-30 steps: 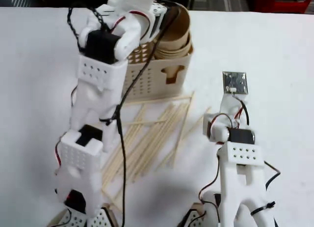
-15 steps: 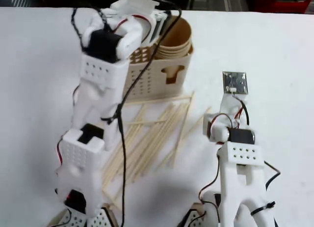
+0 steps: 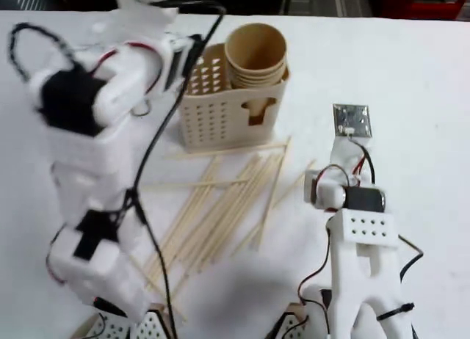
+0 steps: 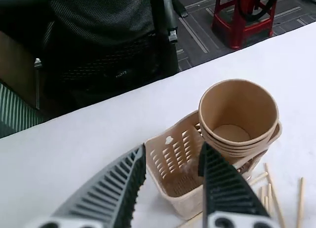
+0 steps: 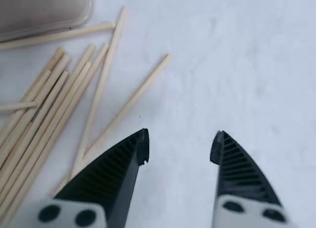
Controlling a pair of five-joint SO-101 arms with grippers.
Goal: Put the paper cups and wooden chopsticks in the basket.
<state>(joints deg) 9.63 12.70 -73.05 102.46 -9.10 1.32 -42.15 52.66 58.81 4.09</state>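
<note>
Okay, paper cups sit nested and upright in one end of the basket. A second ago the left arm was right over them; it has since swung up and off to the side, and the left hand is released and empty, well back from the basket. The cups part looks done. The wooden chopsticks lie scattered on the bench just in front of the basket, none visible inside. The right hand is spread open and empty, low beside the outermost sticks, unmoved. The sticks are likely next.

Black mesh chair, red stool, grey floor
</note>
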